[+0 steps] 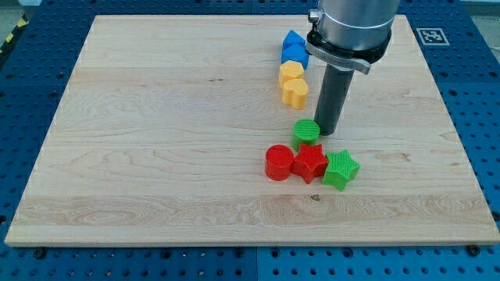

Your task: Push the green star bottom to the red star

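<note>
The green star [341, 169] lies on the wooden board, touching the right side of the red star [310, 162]. A red round block [279, 162] touches the red star's left side. A green round block [307, 131] sits just above the red star. My tip [326, 131] rests on the board right beside the green round block, on its right, and above the green star with a small gap.
Two yellow blocks [293, 83] and two blue blocks [294, 48] form a column above the green round block. The arm's grey body [349, 27] hangs over the board's top right. The board's edge [250, 243] meets a blue perforated table.
</note>
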You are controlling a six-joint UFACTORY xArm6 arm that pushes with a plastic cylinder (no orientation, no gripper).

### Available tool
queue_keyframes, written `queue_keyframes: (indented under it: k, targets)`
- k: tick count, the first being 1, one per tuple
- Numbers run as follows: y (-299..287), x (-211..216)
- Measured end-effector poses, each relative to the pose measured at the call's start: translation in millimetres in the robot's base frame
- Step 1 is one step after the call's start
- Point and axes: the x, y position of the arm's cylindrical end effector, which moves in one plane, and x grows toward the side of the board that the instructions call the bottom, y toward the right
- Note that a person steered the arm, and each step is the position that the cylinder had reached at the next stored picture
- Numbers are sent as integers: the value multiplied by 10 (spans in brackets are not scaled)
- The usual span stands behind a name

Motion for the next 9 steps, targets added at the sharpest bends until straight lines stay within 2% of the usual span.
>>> queue_keyframes:
  k: [3,5,6,7,8,9]
  targets:
    - [3,129]
    - [309,210]
    - [525,405]
    - [745,914]
    - [437,1351]
    - [186,1282]
